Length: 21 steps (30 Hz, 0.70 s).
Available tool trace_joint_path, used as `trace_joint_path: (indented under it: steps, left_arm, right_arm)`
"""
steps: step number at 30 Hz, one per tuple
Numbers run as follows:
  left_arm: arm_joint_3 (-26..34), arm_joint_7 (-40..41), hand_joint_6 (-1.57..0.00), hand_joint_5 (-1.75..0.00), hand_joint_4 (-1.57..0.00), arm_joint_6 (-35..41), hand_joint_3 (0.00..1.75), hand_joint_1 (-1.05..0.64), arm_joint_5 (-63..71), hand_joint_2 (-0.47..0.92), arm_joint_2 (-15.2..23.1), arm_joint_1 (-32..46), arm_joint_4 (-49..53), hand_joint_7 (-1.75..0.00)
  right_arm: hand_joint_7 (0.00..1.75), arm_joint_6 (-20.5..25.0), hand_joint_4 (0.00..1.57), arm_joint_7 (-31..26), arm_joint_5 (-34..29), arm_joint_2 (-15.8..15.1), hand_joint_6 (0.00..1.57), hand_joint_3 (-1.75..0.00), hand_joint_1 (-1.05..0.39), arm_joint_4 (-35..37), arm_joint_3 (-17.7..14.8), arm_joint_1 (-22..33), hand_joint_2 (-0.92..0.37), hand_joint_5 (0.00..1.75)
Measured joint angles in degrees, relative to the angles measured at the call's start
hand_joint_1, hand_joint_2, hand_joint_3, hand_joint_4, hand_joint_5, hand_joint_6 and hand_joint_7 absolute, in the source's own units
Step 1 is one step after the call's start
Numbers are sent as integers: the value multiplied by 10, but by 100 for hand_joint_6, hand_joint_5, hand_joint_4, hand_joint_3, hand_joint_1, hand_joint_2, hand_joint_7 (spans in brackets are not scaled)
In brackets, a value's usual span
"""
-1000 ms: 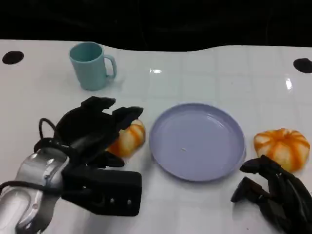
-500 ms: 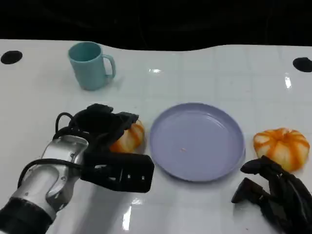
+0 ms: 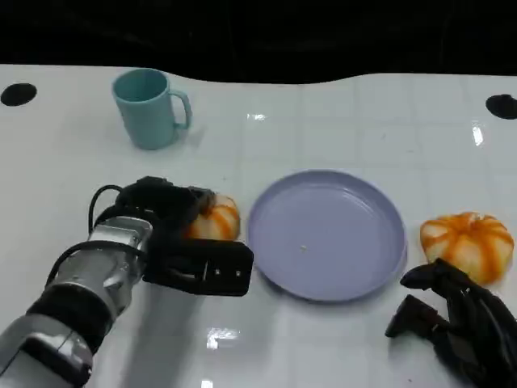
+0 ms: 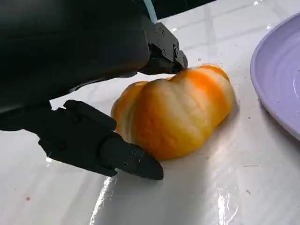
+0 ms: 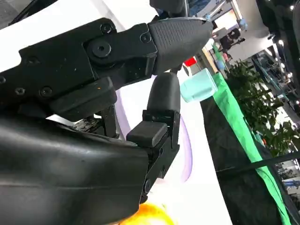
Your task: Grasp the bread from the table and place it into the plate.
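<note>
The left hand has its fingers spread around the bread, one tip touching the far side of the loaf and another lying low against its near side, while the bread rests on the white worktop just beside the rim of the purple plate. The right hand sits near the worktop's front right corner, fingers loosely curled around nothing, close to a second orange bun lying just off the plate's right side. A teal mug stands toward the back left of the worktop.
</note>
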Motion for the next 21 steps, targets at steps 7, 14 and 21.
trace_joint_path:
  steps: [7, 14, 21]
  left_arm:
    - [-10, 15, -61, -29, -54, -45, 17, -32, -22, 92, -7, -33, 75, -10]
    - [-4, 88, -76, -162, -80, -88, 24, -26, -47, 92, -6, -39, 110, -122]
    - [-3, 140, -62, -175, -76, -101, 40, -27, -49, 92, -9, -37, 129, -140]
  right_arm:
    - [118, 0, 68, 4, 1, -1, 63, -22, -54, 1, 0, 0, -92, 150]
    - [118, 0, 68, 3, 0, -1, 63, -22, -54, 1, 0, 0, -92, 151]
    - [118, -2, 68, 4, 1, -1, 64, -22, -53, 3, -2, -1, -92, 152]
